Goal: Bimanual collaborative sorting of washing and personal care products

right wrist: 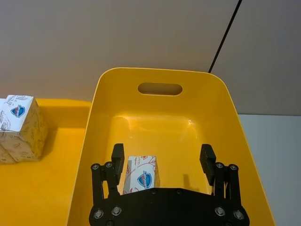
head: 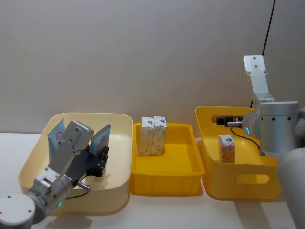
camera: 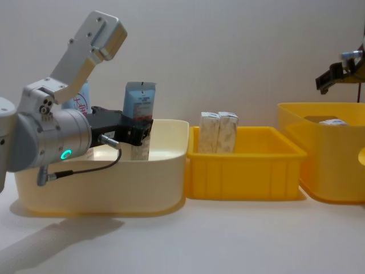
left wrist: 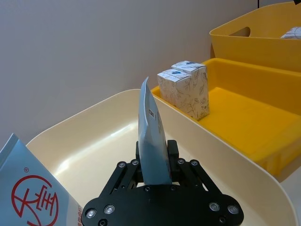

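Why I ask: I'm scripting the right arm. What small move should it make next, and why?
Probably lower the right gripper straight down: it hangs open above the handled yellow bin, the white carton standing below between its fingers, so lowering would bracket it for closing. The left gripper grips a tube in the cream bin.

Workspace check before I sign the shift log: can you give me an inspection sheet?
Surface: pale table carrying cream bin, yellow tray, handled bin.
Job's things: held tube and second tube in cream bin; two cartons upright in yellow tray; single carton in handled bin.
Clutter: nothing seen.
Hands: left hand shut on held tube; right hand open above handled bin.
Cables: black cable down wall; wire at left wrist.
Surroundings: plain wall.
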